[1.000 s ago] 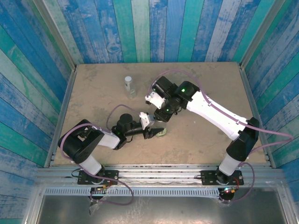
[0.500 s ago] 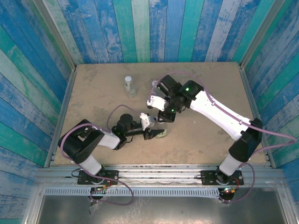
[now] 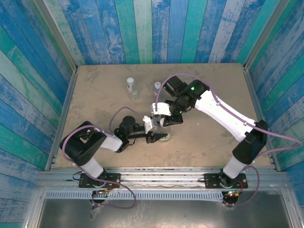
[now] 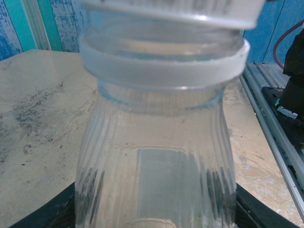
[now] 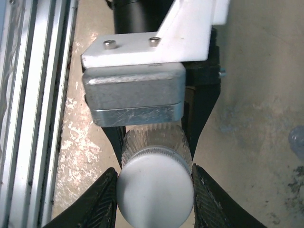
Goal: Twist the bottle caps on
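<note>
Low in the middle of the top view, the left claw is clamped on the body of a clear ribbed bottle, just over the counter. The right claw reaches in from above, its 2 fingers pressed against opposite sides of the white cap, which sits on the bottle's neck.

The step in hand looks like turning this cap down. To do it well, the right claw should rotate squarely about the neck's own axis with light downward pressure, so the threads catch without crossing. The left claw should grip firmly enough that the bottle does not spin along.

Whether the threads have caught cannot be told. The left wrist view cuts the cap off at its top edge, above the white collar ring, and the bottle's base is hidden. A 2nd bottle and a 3rd bottle stand in the upper middle of the top view, too small to tell whether they are capped.
</note>
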